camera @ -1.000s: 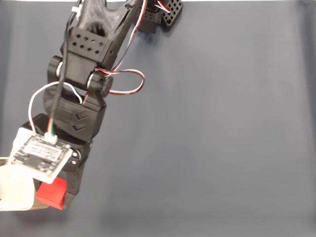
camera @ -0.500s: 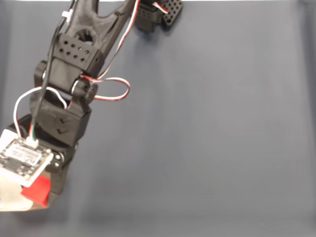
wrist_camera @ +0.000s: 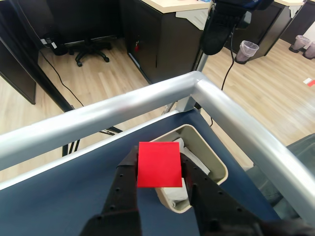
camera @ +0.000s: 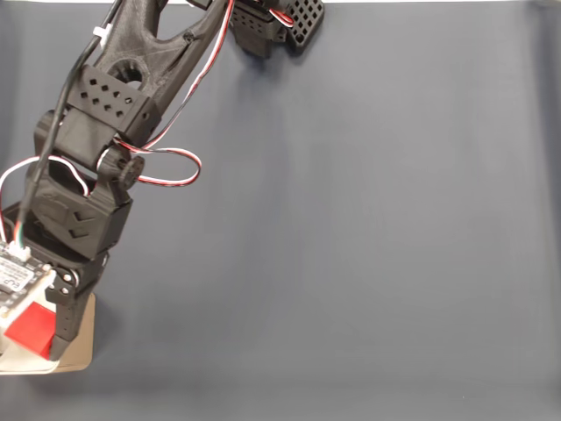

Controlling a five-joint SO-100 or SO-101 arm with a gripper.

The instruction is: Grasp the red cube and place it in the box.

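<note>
A dark blue table surface edged by a silver metal rail stood over a light wood floor, with black cabinets, an office chair's base and wastebaskets nearby.

From my fixed view, the box is mostly lost under the arm and cut by the left edge; I only get its lower right corner. The red cube shows most of its face there, between the board riding on the wrist and the gripper finger. In my wrist view the cube covers part of the box, so I can't make out the lining beneath it. The gripper fingertips sit behind the cube's edges.
</note>
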